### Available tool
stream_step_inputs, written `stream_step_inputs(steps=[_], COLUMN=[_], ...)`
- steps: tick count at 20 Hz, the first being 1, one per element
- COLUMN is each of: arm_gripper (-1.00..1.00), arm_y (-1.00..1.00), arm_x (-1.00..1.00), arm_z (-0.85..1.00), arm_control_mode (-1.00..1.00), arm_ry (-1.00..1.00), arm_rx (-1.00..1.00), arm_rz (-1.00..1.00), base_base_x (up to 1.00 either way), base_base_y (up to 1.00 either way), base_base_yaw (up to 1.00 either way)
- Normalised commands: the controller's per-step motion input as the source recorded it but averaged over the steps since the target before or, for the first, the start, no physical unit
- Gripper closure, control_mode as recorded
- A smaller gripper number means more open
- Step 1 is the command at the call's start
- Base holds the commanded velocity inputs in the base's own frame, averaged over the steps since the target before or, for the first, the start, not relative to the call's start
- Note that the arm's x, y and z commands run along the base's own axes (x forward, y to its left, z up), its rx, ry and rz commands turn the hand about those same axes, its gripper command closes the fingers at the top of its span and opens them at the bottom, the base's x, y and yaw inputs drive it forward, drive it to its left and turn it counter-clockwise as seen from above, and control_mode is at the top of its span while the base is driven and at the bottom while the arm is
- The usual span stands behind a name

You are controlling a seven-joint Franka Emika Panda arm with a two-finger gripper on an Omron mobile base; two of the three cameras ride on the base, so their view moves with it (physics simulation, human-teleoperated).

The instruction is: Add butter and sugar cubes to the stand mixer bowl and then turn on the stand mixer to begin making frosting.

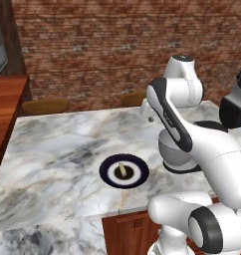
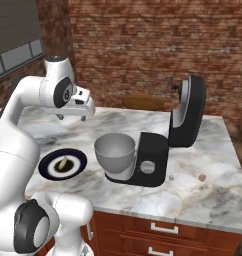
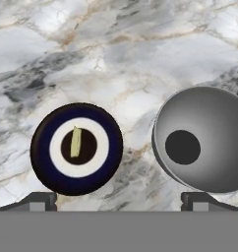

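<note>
Marble counter (image 2: pixel 203 200), grey-veined, over wooden drawers; brick wall (image 2: pixel 143 45) behind. Gripper (image 2: pixel 72 117) hangs above it, fingers spread wide, holding nothing. Stand mixer (image 2: pixel 165 145) — head tilted up — carries the stand mixer bowl (image 2: pixel 114 150); just beside it, a butter stick (image 3: pixel 75 142) on the plate (image 3: pixel 42 147).

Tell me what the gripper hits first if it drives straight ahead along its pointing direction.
Probably bare marble counter: the open gripper points down between the plate and the stand mixer bowl, though depth is uncertain.
</note>
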Motion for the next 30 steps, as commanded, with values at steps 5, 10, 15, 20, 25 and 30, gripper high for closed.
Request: stream_step_inputs(steps=[5, 10, 15, 20, 25, 30], arm_gripper=[-1.0, -1.0, -1.0, -1.0, -1.0, -1.0], arm_y=[0.0, 0.0, 0.0, 0.0, 0.0, 0.24], arm_x=[0.0, 0.0, 0.0, 0.0, 0.0, 0.02], arm_z=[0.0, 0.0, 0.0, 0.0, 0.0, -0.23], arm_control_mode=[1.0, 1.0, 1.0, 1.0, 1.0, -1.0], arm_ry=[0.0, 0.0, 0.0, 0.0, 0.0, 0.05], arm_rx=[0.0, 0.0, 0.0, 0.0, 0.0, 0.0], arm_rz=[0.0, 0.0, 0.0, 0.0, 0.0, 0.0], base_base_x=[0.47, 0.22, 0.0, 0.0, 0.0, 0.0], base_base_y=[-0.07, 0.0, 0.0, 0.0, 0.0, 0.0], base_base_yaw=[0.02, 0.0, 0.0, 0.0, 0.0, 0.0])
